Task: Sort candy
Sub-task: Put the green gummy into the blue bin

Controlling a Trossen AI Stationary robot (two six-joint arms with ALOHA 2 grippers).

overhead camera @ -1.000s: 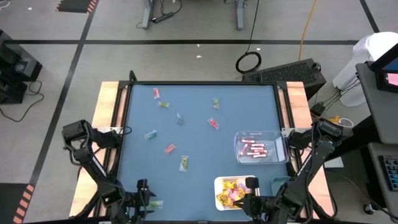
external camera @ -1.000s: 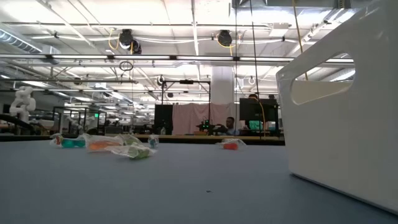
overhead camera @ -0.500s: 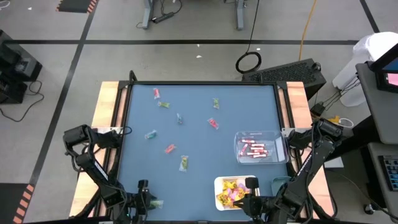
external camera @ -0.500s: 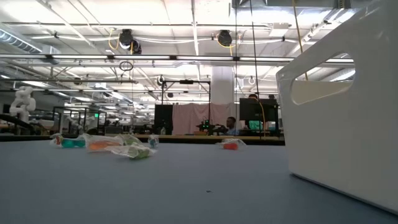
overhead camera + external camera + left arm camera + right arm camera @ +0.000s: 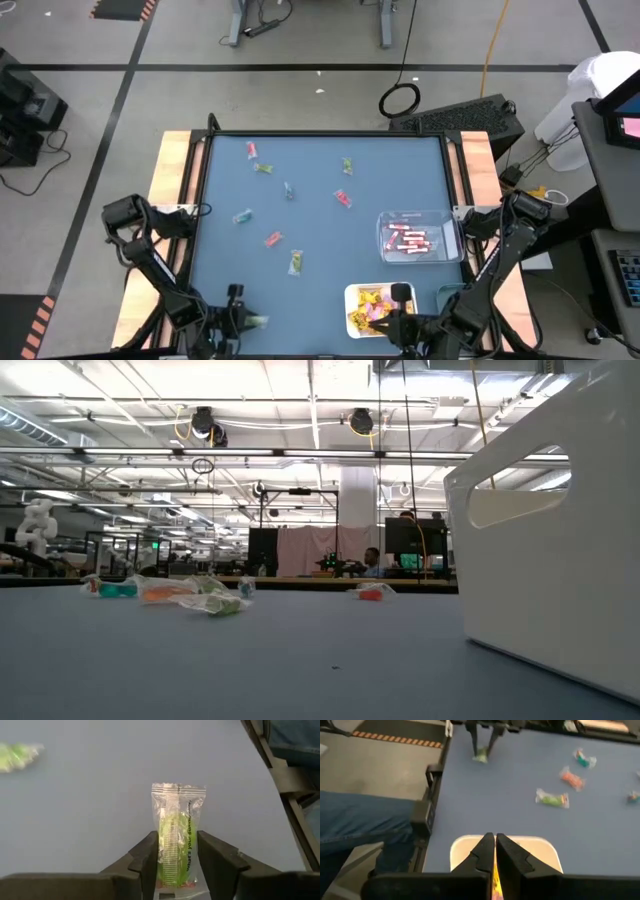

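I see my left gripper (image 5: 174,865) at the bench's (image 5: 320,220) near edge, fingers clamped on a green candy packet (image 5: 176,837). My right gripper (image 5: 494,851) hovers over the white tray (image 5: 462,845), fingers together.

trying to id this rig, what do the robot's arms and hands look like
Both arms are dark, near-black jointed links rising from the table's side edges. The left hand has two flat, blocky dark fingers with squared tips. The right hand has two similar dark fingers tapering to narrow tips. No markings are visible on them, but dark cables loop along the arms.
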